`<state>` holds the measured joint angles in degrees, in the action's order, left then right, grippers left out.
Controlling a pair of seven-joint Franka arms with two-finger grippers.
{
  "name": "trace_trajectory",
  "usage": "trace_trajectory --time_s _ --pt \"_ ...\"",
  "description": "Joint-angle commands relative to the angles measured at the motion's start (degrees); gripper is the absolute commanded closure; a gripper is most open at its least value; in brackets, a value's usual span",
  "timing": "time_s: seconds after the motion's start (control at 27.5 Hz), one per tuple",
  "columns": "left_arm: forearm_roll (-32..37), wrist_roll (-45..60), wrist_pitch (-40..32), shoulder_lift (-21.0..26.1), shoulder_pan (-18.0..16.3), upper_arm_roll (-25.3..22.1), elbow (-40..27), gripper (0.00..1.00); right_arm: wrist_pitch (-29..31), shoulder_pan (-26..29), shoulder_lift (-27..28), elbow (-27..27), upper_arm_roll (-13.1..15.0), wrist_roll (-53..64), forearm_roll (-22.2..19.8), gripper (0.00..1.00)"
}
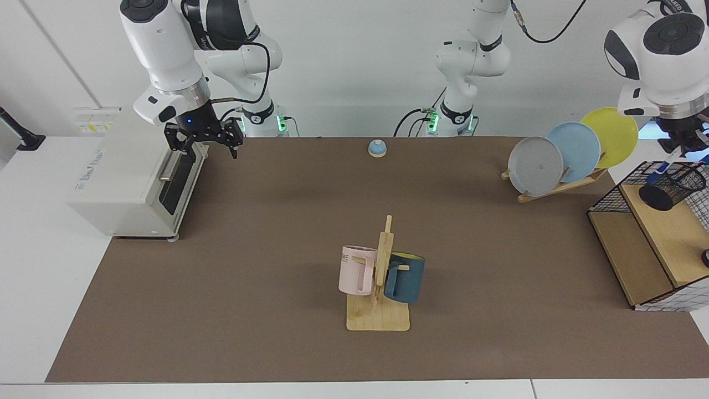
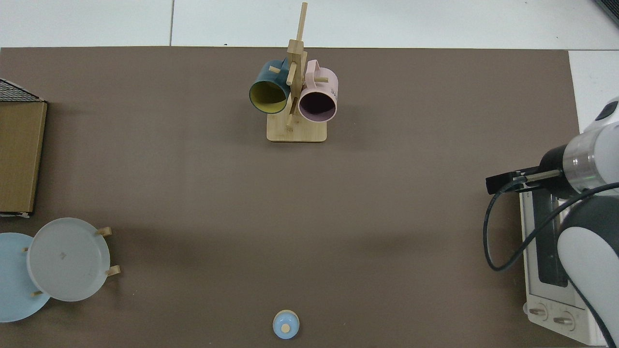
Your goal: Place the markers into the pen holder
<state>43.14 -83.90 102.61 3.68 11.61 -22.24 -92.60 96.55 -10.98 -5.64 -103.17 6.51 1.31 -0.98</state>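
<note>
Left gripper [image 1: 684, 148]: closed on the marker [image 1: 662, 168], held slanted, blue-capped end lowest, at the rim of the pen holder [image 1: 671, 185]. Pen holder: black mesh, upright, on the wooden shelf [image 1: 667, 233] at the mat's edge. Right gripper [image 1: 203, 143]: fingers spread wide, holding nothing, waiting above the toaster oven [image 1: 138, 173]. Plate rack [image 1: 559, 187] stands near the shelf.

The pink mug [image 1: 357, 270] shows the letters "ME"; the toaster oven's [image 1: 135, 176] side lettering is unreadable.
</note>
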Motion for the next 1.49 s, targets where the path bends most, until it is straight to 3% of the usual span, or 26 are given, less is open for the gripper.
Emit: trace_trajectory --time_s 0.0,0.11,0.25,0.55,0.95,1.45 --pt "2.13 -5.21 -0.14 3.26 -0.36 -0.61 4.09 1.00 -6.98 1.14 0.97 7.18 -0.62 -0.60 0.01 0.00" --pt "2.30 -6.80 1.00 4.14 -1.67 -1.14 5.40 1.00 -9.45 1.49 1.24 8.77 -0.62 -2.61 2.20 0.00" --pt "2.04 -11.63 2.50 6.43 -2.82 -1.40 8.74 1.00 -9.01 1.58 0.98 8.51 -0.71 -5.61 1.95 0.00" --pt "2.04 -14.27 4.70 8.01 -6.24 -1.49 9.01 1.00 -9.01 1.75 0.98 8.51 -0.80 -3.07 1.51 0.00" --pt "2.13 -14.63 1.54 8.62 -6.25 -1.58 8.57 1.00 -8.84 2.28 0.71 8.07 -0.80 -1.39 2.03 0.00" --pt "1.42 -12.26 0.75 13.46 -6.95 -1.67 7.78 1.00 -8.75 2.37 0.71 8.07 -0.80 -1.57 2.56 0.00"
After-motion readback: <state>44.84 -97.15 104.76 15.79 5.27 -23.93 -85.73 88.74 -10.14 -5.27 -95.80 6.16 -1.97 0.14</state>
